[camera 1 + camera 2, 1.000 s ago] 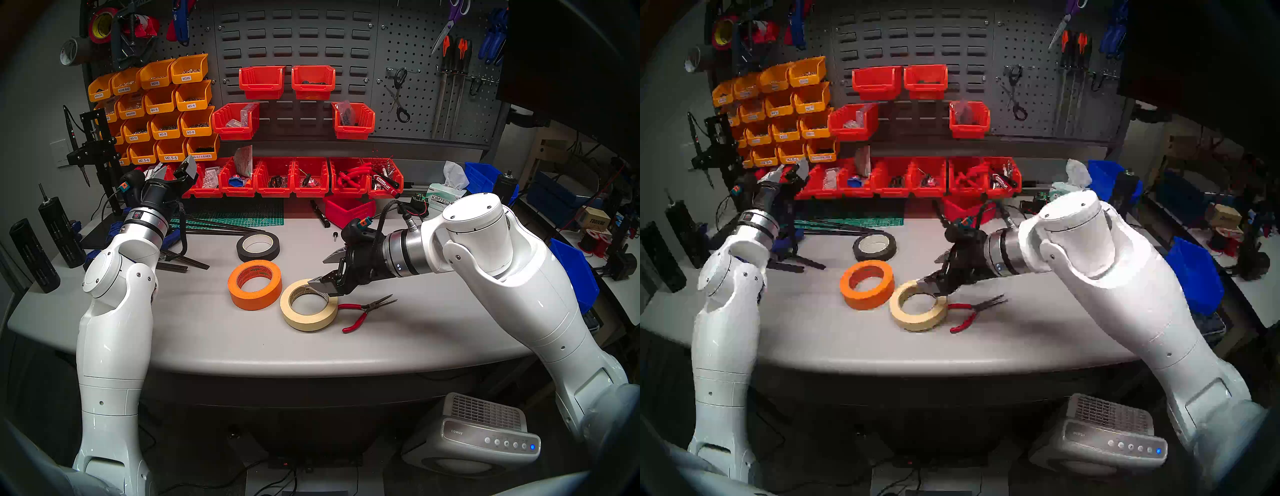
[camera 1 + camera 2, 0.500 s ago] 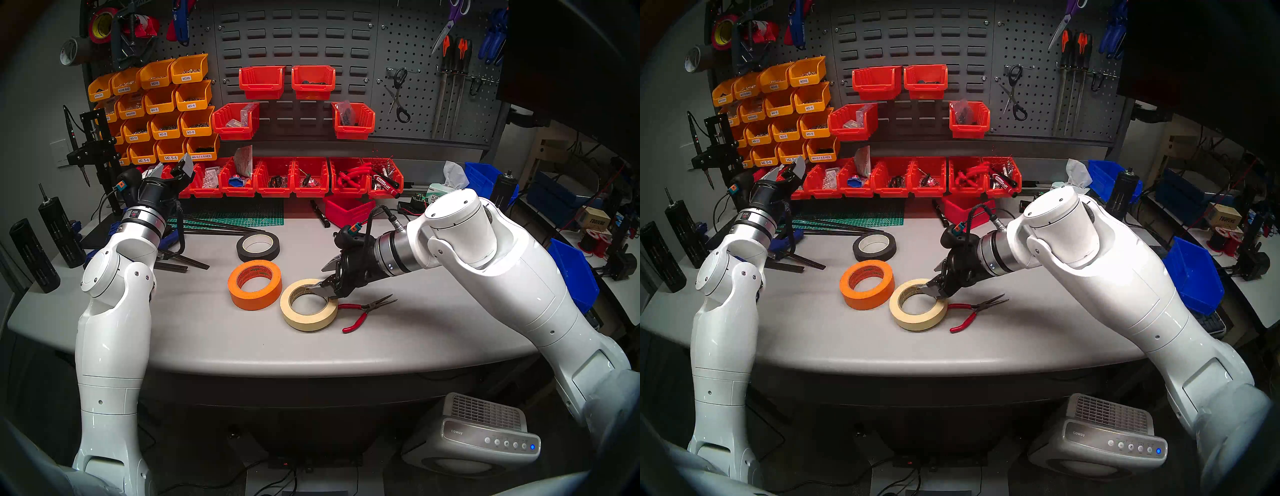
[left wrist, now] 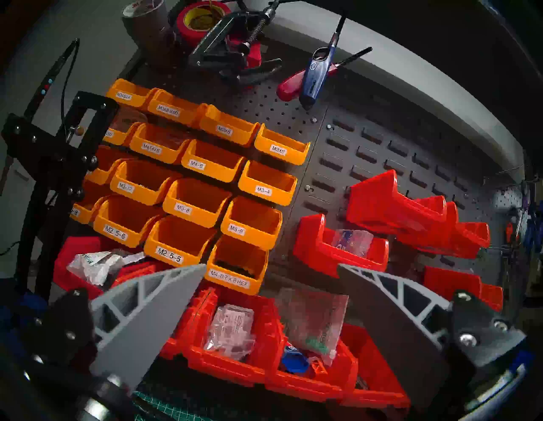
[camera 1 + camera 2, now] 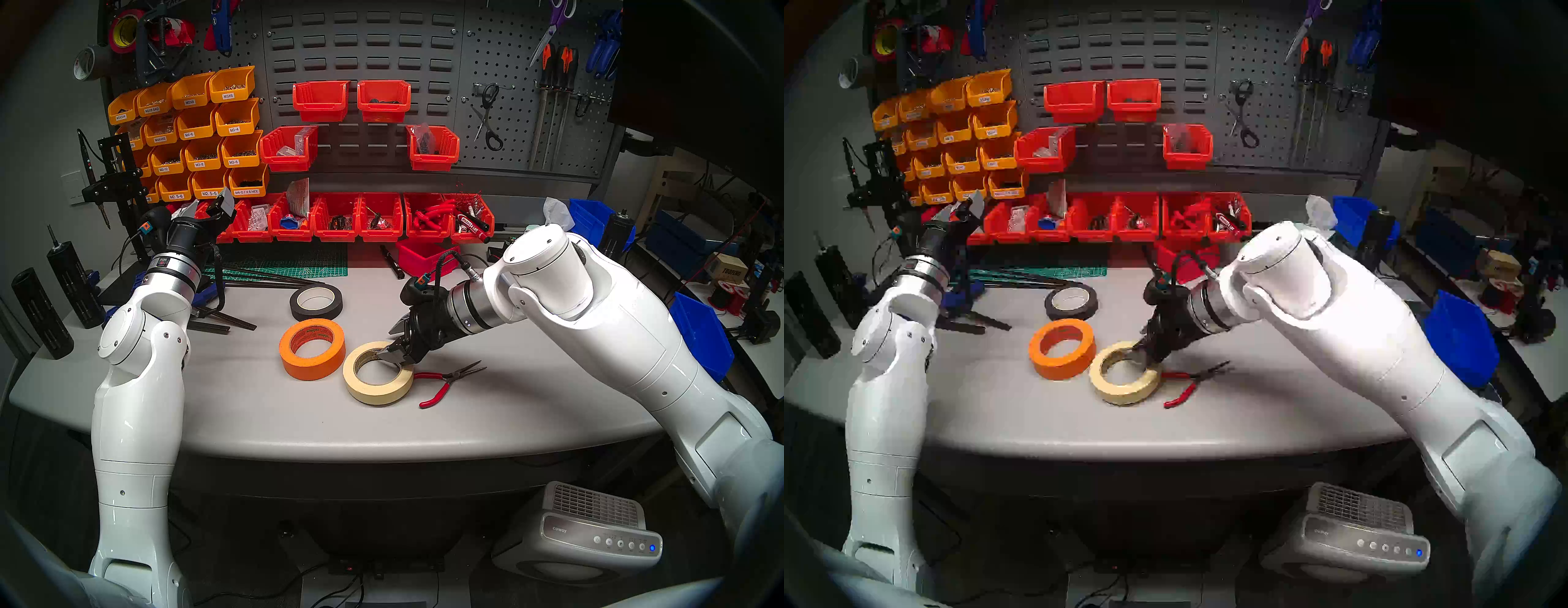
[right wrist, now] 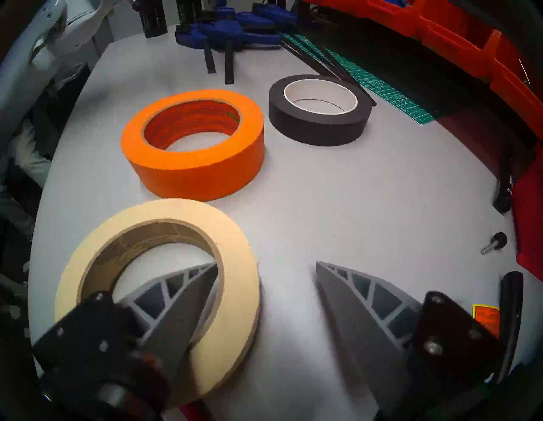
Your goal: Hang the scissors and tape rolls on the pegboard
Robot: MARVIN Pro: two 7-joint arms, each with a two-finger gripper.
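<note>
Right gripper (image 5: 266, 266) is straddling the wall of the cream tape roll (image 4: 378, 373): one finger is sitting inside the core, the other outside on the table (image 4: 254, 407), jaws wide apart with nothing pinched yet. My read: it's setting up a wall pinch so the core hole is staying free for a peg. The roll is lying flat, just beside the orange tape roll (image 4: 312, 348) and touching or nearly touching the red-handled pliers (image 4: 445, 382). Risk as I see it: the roll could skate sideways into the orange one as the jaws are closing.

Left gripper (image 3: 270, 267) is idling raised at the left, jaws spread, holding nothing, pointing at the bins.

The black-handled scissors (image 4: 487, 116) are hanging on a hook on the pegboard (image 4: 509, 63), so that item is looking done; both task rolls are sitting on the table. A black tape roll (image 4: 316, 302) is lying behind the orange one, well clear.

Containers: the yellow bins (image 4: 186, 131) are carrying size labels, with small hardware showing in several. The red bins (image 4: 360, 216) along the back edge are holding bagged parts, a blue item, a red marker and red-handled tools. In the wall-mounted red bins (image 4: 352, 99), one is holding a clear packet, one dark bits; the rest I can't tell.
</note>
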